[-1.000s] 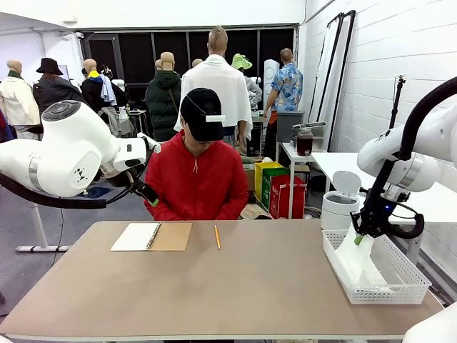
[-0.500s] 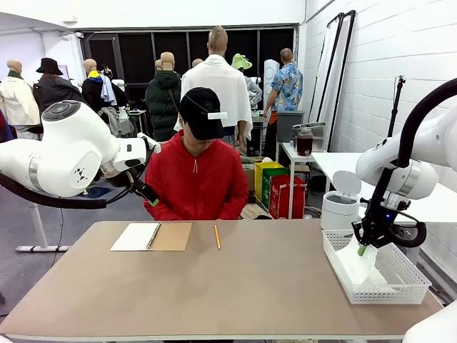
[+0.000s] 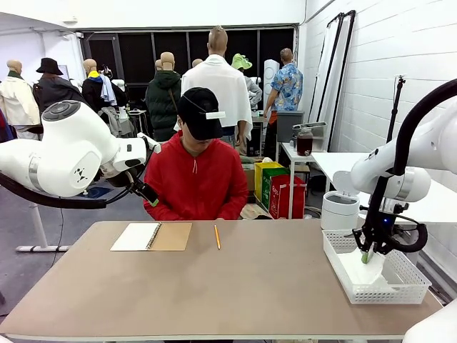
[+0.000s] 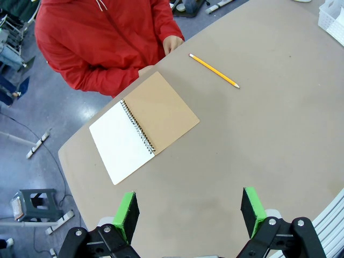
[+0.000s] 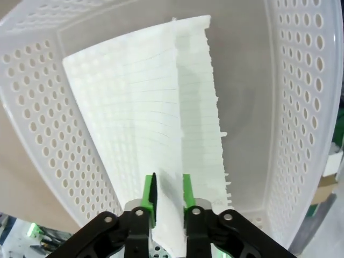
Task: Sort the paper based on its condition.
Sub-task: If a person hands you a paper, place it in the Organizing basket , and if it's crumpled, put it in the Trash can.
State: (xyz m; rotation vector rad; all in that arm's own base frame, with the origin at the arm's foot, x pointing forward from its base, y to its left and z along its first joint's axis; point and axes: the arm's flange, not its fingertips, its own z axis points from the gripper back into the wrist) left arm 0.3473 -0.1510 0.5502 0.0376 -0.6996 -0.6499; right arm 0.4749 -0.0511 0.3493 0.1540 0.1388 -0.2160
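A lined white sheet of paper [image 5: 140, 102] with a torn spiral edge lies curved inside the white mesh basket [image 5: 301, 107]. In the right wrist view the near end of the sheet runs up between my right gripper's [image 5: 167, 191] green pads, which stand slightly apart around it. From the front, the right gripper [image 3: 368, 256] hangs low in the basket [image 3: 378, 294] at the table's right end, over the paper [image 3: 355, 270]. My left gripper [image 4: 190, 212] is open and holds nothing, high above the table's left side. The front view shows this gripper [image 3: 146, 191] raised at the left.
A spiral notebook [image 3: 151, 236] lies open on its brown cover at the far left of the table, also seen from the left wrist as the notebook [image 4: 142, 126]. A yellow pencil [image 3: 217, 236] lies beside it. The person in red sits behind, one hand [image 4: 172, 43] at the table edge.
My right gripper has sunk into the basket with the sheet, and its jaws have parted a little. The left arm has stayed still.
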